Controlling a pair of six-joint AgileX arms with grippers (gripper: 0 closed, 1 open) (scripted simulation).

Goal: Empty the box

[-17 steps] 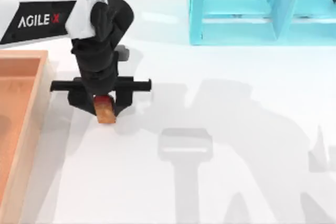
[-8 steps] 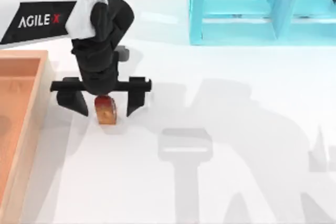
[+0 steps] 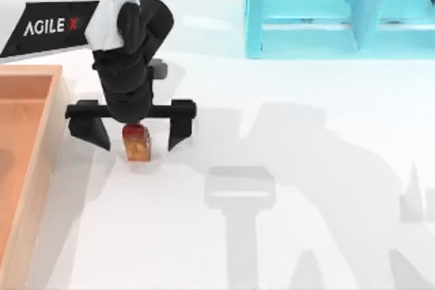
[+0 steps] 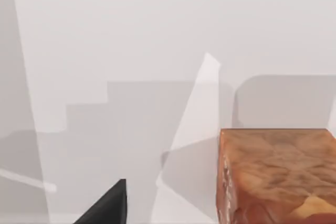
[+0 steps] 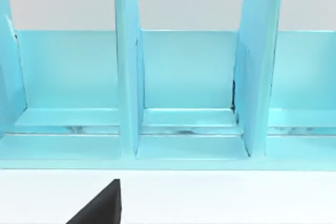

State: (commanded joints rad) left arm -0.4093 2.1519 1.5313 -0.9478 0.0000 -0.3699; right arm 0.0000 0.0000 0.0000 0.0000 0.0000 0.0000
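The left end effector (image 3: pixel 138 130) hangs over the white bench (image 3: pixel 306 188), just to the right of the box (image 3: pixel 47 134). Its two black fingers (image 3: pixel 180 127) are spread wide apart, so it is open and holds nothing. Between the fingers stands a small loaf of bread (image 3: pixel 138 145), brown with a red patch on top. It sits on the bench, and the fingers do not touch it. In the left wrist view, the loaf of bread (image 4: pixel 278 177) looks big and close, with one black fingertip (image 4: pixel 107 208) off to its side.

The box is at the left edge of the bench. It has pale wooden walls and an orange-brown floor.

A turquoise shelf (image 3: pixel 319 11) stands at the far side of the bench. The right wrist view looks into the turquoise shelf (image 5: pixel 184 87) and its compartments, and one black fingertip (image 5: pixel 102 205) of the right end effector shows there. I cannot tell if that end effector is open or closed.
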